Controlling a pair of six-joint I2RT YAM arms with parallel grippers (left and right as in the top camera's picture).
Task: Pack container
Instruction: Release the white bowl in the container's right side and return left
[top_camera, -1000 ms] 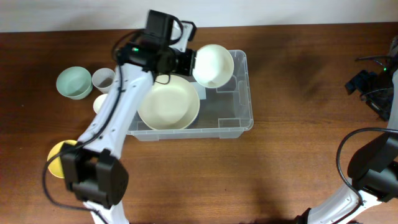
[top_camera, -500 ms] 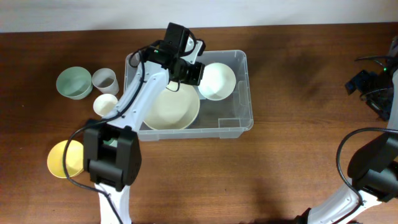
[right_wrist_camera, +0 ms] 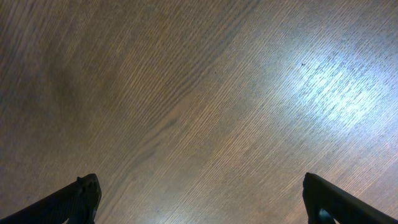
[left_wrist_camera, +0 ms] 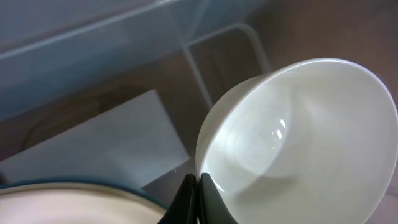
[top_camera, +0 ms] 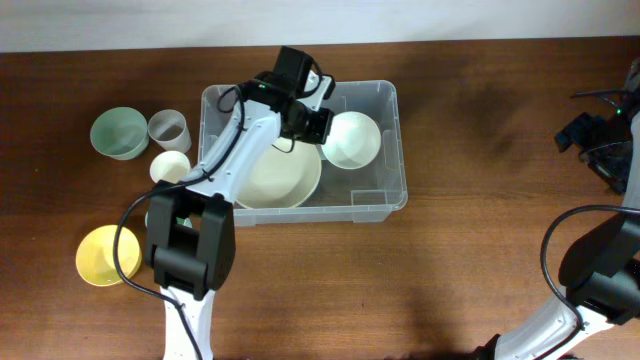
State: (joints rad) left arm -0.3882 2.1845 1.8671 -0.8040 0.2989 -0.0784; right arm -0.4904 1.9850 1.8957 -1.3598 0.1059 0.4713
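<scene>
The left hand is pinched tight on the rim of a white bowl, tilted inside the container on the table. The bowl looks glossy and breakable; the container looks light and stiff, best taken by its rim. The right hand gapes empty.

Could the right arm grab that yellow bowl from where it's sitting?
Probably not. The yellow bowl lies at the table's far left, with the left arm's base between it and the right arm at the opposite end. The right gripper is open over bare wood.
</scene>
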